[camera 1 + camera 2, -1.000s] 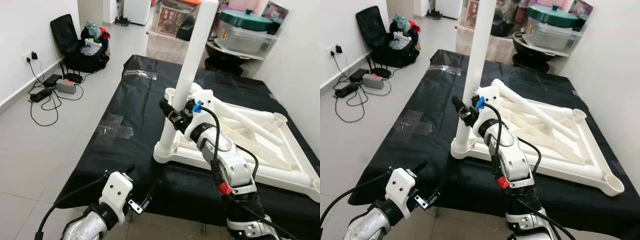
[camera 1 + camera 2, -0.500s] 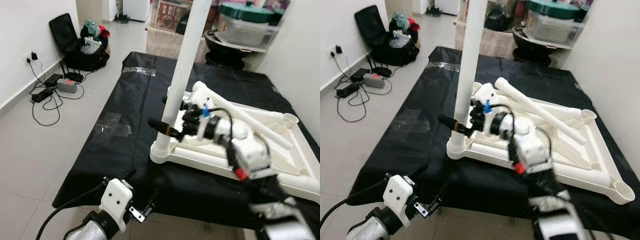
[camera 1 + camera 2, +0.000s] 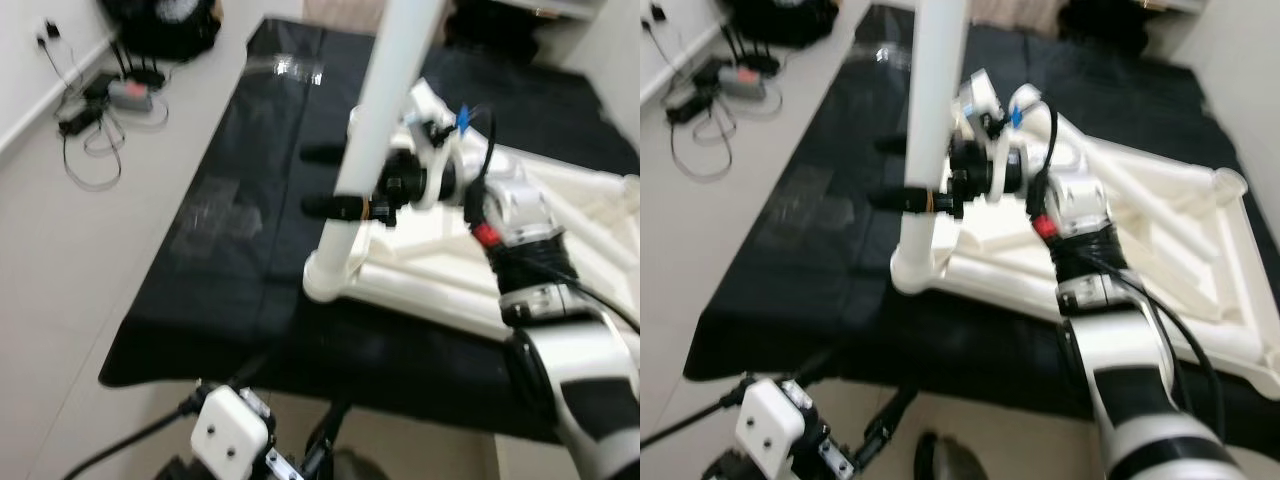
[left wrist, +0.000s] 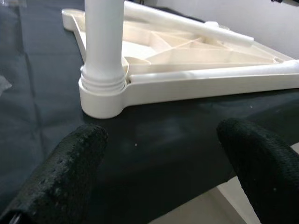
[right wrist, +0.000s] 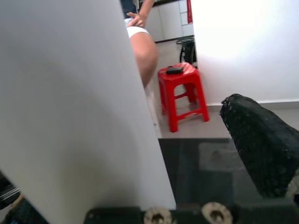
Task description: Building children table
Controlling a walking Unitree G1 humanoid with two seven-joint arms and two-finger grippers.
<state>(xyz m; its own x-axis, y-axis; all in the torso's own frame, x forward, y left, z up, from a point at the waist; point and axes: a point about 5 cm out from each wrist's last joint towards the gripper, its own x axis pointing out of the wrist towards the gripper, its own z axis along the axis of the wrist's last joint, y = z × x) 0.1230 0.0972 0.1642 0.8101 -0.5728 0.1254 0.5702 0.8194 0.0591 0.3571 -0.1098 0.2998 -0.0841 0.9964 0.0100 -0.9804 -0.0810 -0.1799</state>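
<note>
Left eye view: the right arm reaches forward and bends inward, its right end effector set level against the upright white table leg. One black finger shows past the leg on its near side, another farther back, so the leg sits between open fingers; whether they press on it cannot be told. The leg stands in the corner socket of the upturned white table top, which lies on the black-covered worktop just under and behind that end effector. Cables and a power strip lie on the floor well off to the left. The left arm hangs low at the worktop's near edge, with its white wrist housing visible.

Right eye view: the same scene; the right arm's silver forearm rises from the lower right, and its black cable loops over the table top.

Left wrist view: the left end effector has its two fingers spread wide with nothing between them. Ahead of them sits the socket with the leg seated in it, on the black cover.

Right wrist view: the leg stands close against the inner side of the fingers, one fingertip clear of it. Beyond are a red stool and part of a person.
</note>
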